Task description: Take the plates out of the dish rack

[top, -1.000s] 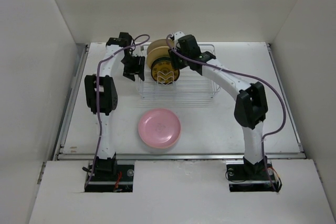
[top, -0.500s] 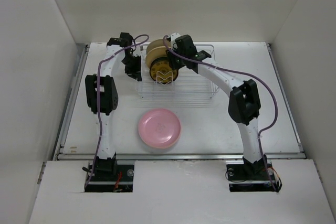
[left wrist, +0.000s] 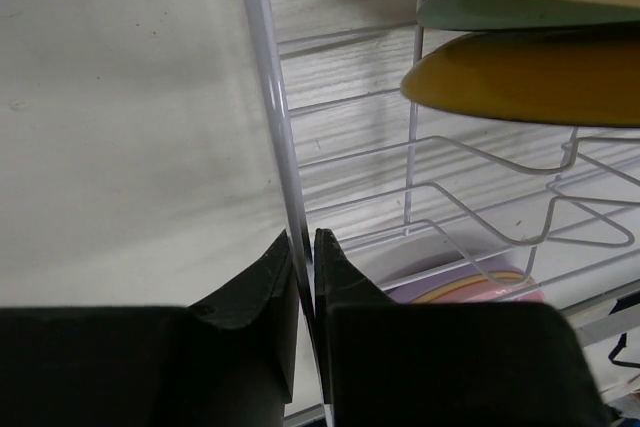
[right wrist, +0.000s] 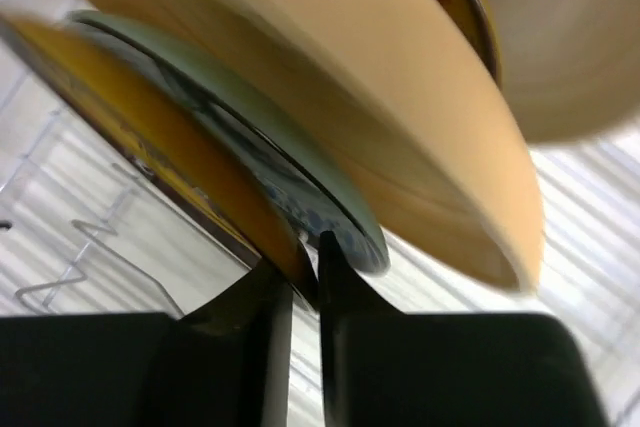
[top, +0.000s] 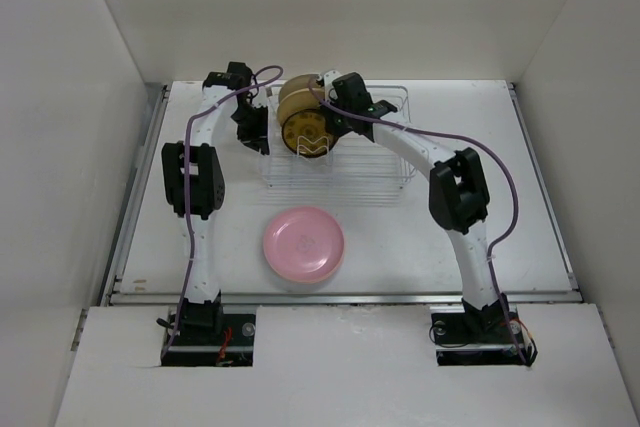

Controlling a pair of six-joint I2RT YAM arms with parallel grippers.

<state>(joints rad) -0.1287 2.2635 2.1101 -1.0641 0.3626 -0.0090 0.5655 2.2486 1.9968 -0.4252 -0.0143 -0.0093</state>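
No readable text, label, brand or number appears on the plates [top: 303, 244] or dish rack [top: 372, 173].

Pink plate [top: 303, 244], amber patterned plate [top: 306, 132], teal plate [right wrist: 245, 129], cream plate [right wrist: 350, 97], white wire rack [top: 372, 173]

White table [top: 400, 237] bearing dish rack [top: 360, 172] at back, pink plate [top: 304, 244] nearer front.
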